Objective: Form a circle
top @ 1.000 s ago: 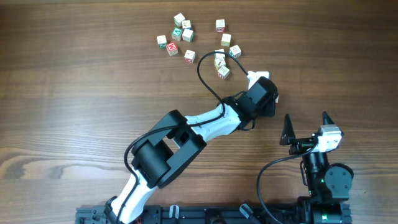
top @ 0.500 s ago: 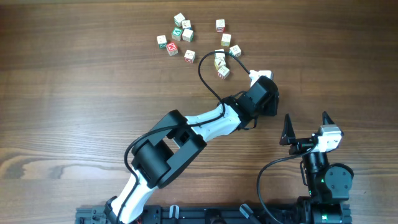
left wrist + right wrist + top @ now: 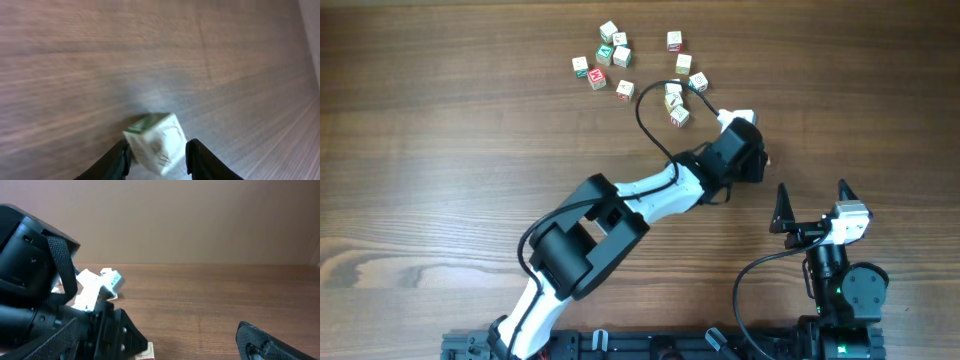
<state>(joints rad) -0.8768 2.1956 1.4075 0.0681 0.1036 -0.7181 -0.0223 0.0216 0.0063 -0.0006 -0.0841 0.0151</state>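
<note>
Several tiny pale cubes (image 3: 623, 56) with red or green prints lie scattered at the table's far side, in a loose left bunch and a right bunch (image 3: 679, 116); they form no clear circle. My left gripper (image 3: 758, 160) reaches out right of them. In the left wrist view one green-topped cube (image 3: 155, 142) sits tilted and blurred between its fingers; the left gripper (image 3: 158, 149) is open, with the left finger touching the cube and a thin gap at the right finger. My right gripper (image 3: 812, 195) stands wide open near the front, holding nothing.
A black cable (image 3: 645, 120) loops from the left arm next to the right bunch of cubes. In the right wrist view the left arm's wrist (image 3: 35, 280) fills the left side, and a red-printed cube (image 3: 145, 353) peeks out by my left gripper's fingertip.
My left gripper has edged slightly up and left, and its jaws have loosened around the cube. The right arm has not moved.
</note>
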